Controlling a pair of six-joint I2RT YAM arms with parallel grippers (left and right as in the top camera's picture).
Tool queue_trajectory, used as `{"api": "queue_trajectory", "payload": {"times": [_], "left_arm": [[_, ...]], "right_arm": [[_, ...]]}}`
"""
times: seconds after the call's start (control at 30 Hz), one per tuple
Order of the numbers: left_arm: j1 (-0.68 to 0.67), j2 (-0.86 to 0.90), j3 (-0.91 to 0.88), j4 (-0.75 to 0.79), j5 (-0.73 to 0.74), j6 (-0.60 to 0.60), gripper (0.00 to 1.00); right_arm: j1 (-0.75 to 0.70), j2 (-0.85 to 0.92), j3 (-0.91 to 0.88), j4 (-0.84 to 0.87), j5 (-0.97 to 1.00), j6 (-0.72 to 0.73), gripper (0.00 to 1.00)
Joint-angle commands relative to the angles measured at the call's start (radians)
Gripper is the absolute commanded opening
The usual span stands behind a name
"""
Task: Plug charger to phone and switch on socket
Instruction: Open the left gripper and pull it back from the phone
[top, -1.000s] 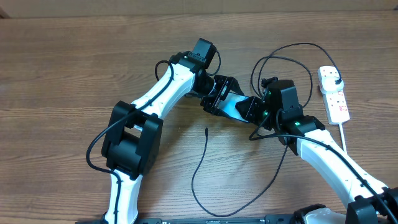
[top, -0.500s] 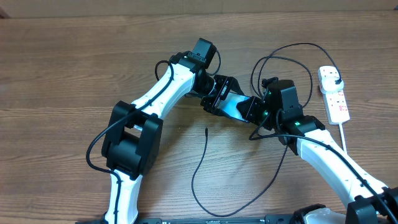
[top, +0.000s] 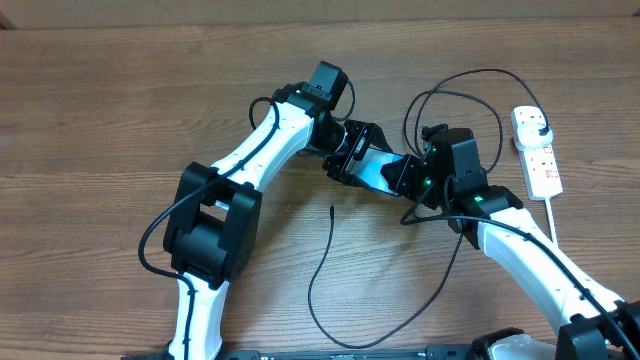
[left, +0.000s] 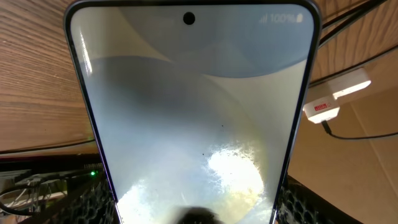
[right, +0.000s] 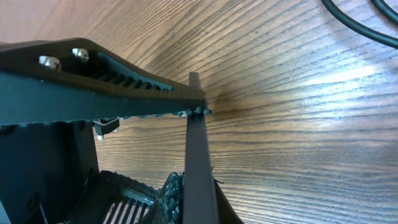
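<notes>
Left tool (top: 356, 160) holds the phone (top: 380, 172); right tool (top: 408, 178) is closed on its end. The charger (top: 318, 272) lies loose near both — keep the phone steady, fetch its tip.

Left hand (top: 362, 160) gripping, right hand (top: 403, 176) closed

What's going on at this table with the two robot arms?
The left gripper holds a slim smartphone with a cyan-blue screen mid-table. The right gripper is shut on its far end. The long thin black charger cable lies loose, connector tip on the wooden table. The white power strip sits untouched.
</notes>
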Motion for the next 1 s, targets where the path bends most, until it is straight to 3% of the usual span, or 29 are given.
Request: {"api": "queue_trajectory", "payload": {"times": [0.0, 0.07, 0.13, 0.27, 0.57, 0.77, 0.97], "left_arm": [[-0.003, 0.008, 0.029, 0.004, 0.041, -0.014, 0.04], [-0.003, 0.008, 0.029, 0.004, 0.037, -0.013, 0.07], [-0.002, 0.008, 0.029, 0.004, 0.028, -0.006, 0.34], [0.0, 0.008, 0.029, 0.003, 0.011, 0.002, 1.0], [0.006, 0.008, 0.029, 0.003, -0.002, 0.023, 1.0], [0.05, -0.011, 0.031, -0.012, 0.012, 0.124, 1.0], [0.131, -0.134, 0.031, -0.042, -0.133, 0.193, 1.0]], "right_arm": [[0.008, 0.003, 0.031, 0.005, -0.002, -0.013, 0.04], [0.008, 0.003, 0.031, 0.005, -0.002, -0.013, 0.04], [0.008, 0.003, 0.031, 0.005, -0.002, -0.013, 0.04], [0.007, 0.003, 0.031, 0.005, -0.002, -0.013, 0.04], [-0.006, 0.003, 0.031, 0.006, -0.002, -0.013, 0.04], [-0.015, 0.003, 0.031, 0.02, -0.002, -0.013, 0.04], [-0.08, 0.003, 0.031, 0.031, -0.026, 0.092, 0.04]]}}
